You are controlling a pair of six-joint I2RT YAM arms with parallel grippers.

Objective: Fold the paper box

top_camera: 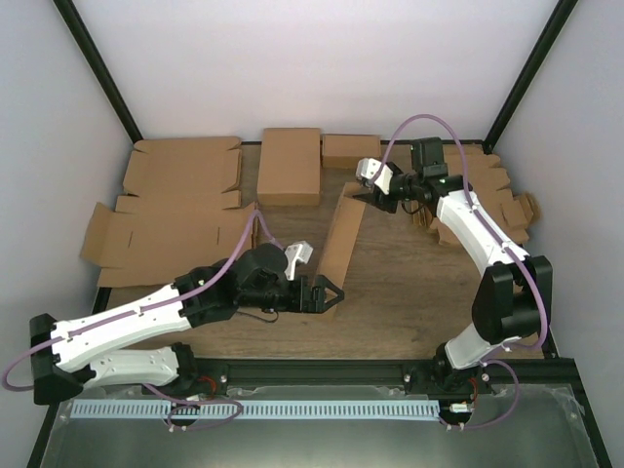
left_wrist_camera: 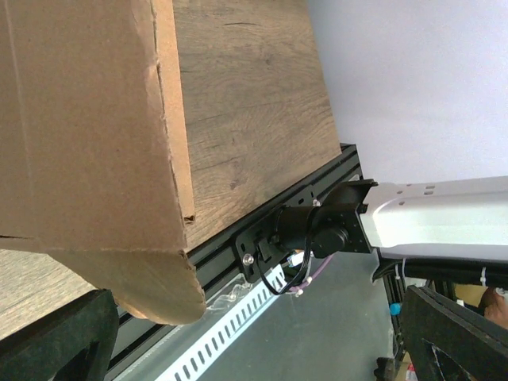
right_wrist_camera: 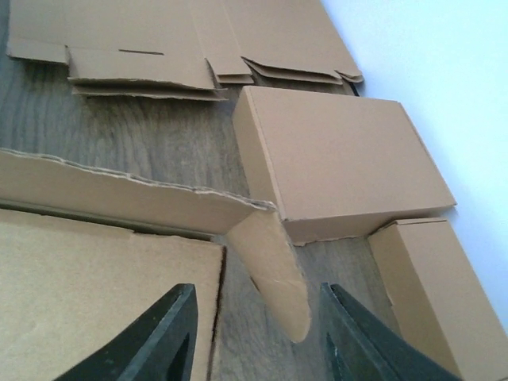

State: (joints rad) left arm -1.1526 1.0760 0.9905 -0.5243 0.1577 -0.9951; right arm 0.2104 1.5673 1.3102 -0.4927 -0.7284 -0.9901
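The paper box [top_camera: 340,234] is a brown corrugated die-cut piece in the middle of the table, with one long wall raised on edge. My right gripper [top_camera: 368,198] is open at its far end. In the right wrist view the raised wall [right_wrist_camera: 119,190] and a flat panel [right_wrist_camera: 95,294] show, and a rounded end tab [right_wrist_camera: 274,270] hangs between the open fingers [right_wrist_camera: 155,341], touching neither. My left gripper [top_camera: 330,292] is open at the box's near end. In the left wrist view the box [left_wrist_camera: 79,135] fills the upper left, with a rounded tab [left_wrist_camera: 151,286] just above one finger [left_wrist_camera: 55,337].
A closed cardboard box [top_camera: 291,166] and a smaller box [top_camera: 351,149] stand at the back. Flat die-cut blanks [top_camera: 166,234] lie at the left. Small notched blanks [top_camera: 499,195] are stacked at the right behind the right arm. A black rail [top_camera: 322,370] runs along the near edge.
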